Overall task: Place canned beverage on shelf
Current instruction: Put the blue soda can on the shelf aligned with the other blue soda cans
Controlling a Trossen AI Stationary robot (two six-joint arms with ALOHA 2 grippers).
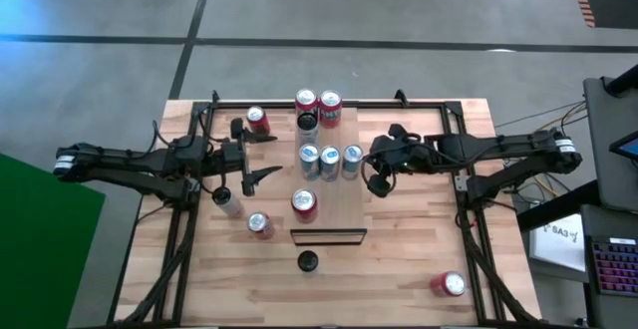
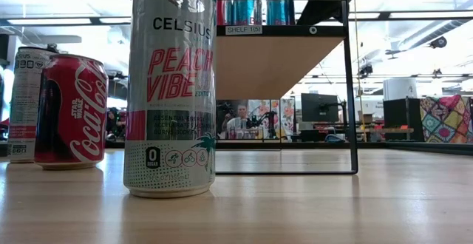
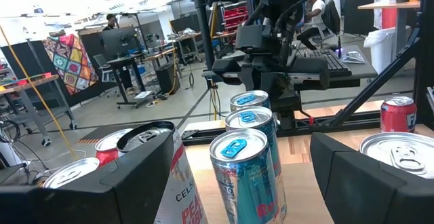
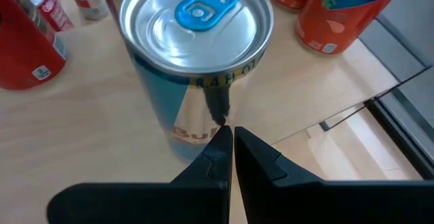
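Planked wood formed the tabletop [image 1: 419, 259] under both arms. At the shelf's left, the left tool [image 1: 257, 157] stood released, its fingers [image 3: 129, 183] spread and grasping nothing, facing three blue cans [image 1: 330, 161] in a row on the shelf [image 1: 344, 207]. At the right, the right tool [image 1: 377, 167] was clenched empty, touching the nearest blue can [image 4: 196, 61]. A red can [image 1: 304, 203] stood nearer on the shelf; a tall Celsius can [image 2: 171, 89] stood on the tabletop in front.

Both arms are black throughout, built of slim tubular links with bulkier joint housings. Light grey bands ring the outer end of each arm. Thin black cables loop alongside. Left pincer [image 1: 255, 157] and right pincer [image 1: 376, 166] carry matte black, angular, wedge-shaped fingers [image 4: 203, 166].
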